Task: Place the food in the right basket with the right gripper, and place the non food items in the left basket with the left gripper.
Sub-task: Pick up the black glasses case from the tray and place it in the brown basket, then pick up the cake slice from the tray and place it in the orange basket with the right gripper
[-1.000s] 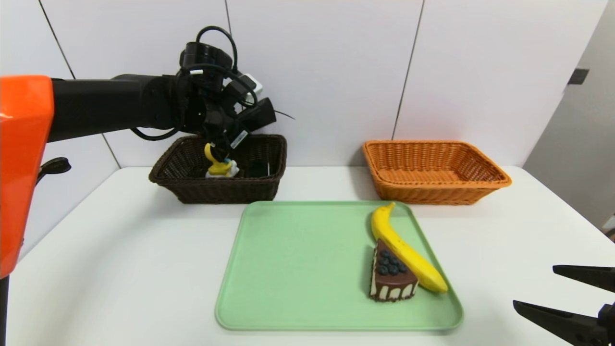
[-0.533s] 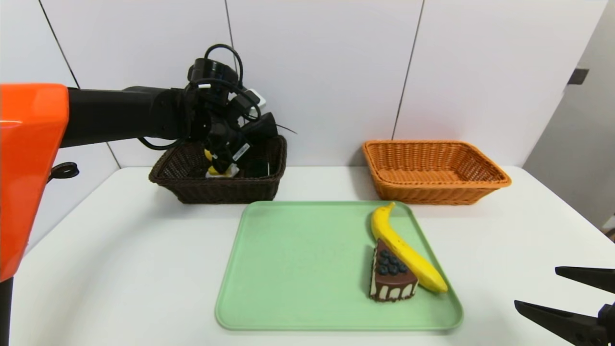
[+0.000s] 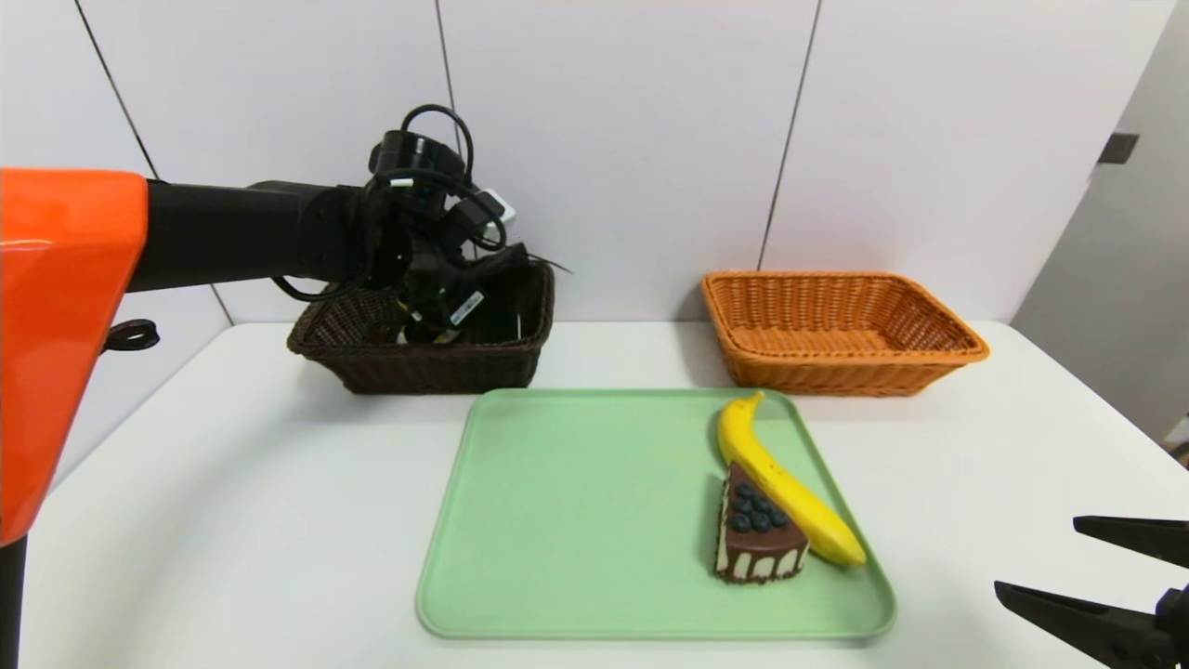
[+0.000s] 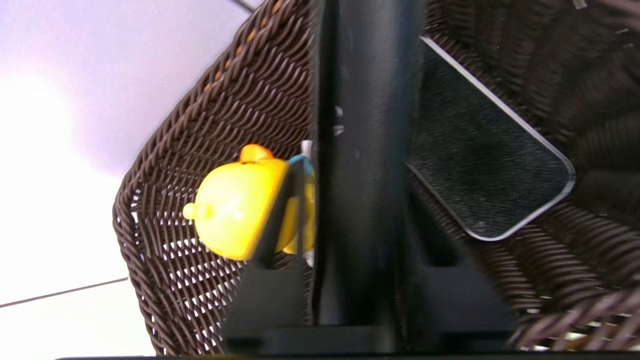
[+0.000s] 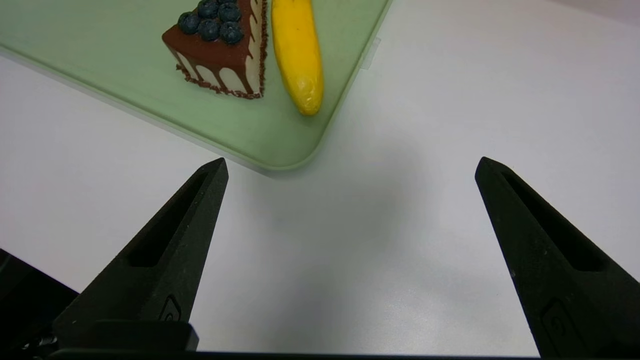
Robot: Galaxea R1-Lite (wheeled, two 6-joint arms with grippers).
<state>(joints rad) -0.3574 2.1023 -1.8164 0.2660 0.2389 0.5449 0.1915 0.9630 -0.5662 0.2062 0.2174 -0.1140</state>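
My left gripper [image 3: 438, 318] reaches down inside the dark brown left basket [image 3: 418, 373]. In the left wrist view its fingers stand slightly apart [image 4: 357, 167]. The yellow duck toy [image 4: 232, 205] lies low against one finger, by the basket wall [image 4: 160, 210]. A flat black case [image 4: 365, 100] shows in the gap, and the black-faced white-rimmed device [image 4: 485, 150] lies beside it. The banana [image 3: 780, 483] and the chocolate cake wedge [image 3: 757, 534] lie side by side on the green tray [image 3: 576, 511]. The orange right basket [image 3: 836, 372] holds nothing. My right gripper [image 3: 1034, 554] hovers open near the table's front right.
In the right wrist view the tray's corner [image 5: 295, 155], the cake wedge [image 5: 220, 50] and the banana [image 5: 297, 55] lie just ahead of the open right gripper [image 5: 351, 161]. Both baskets stand against the back wall behind the tray.
The left gripper has sunk into the dark basket with the black case. Its fingers have parted a little. The right arm has not moved.
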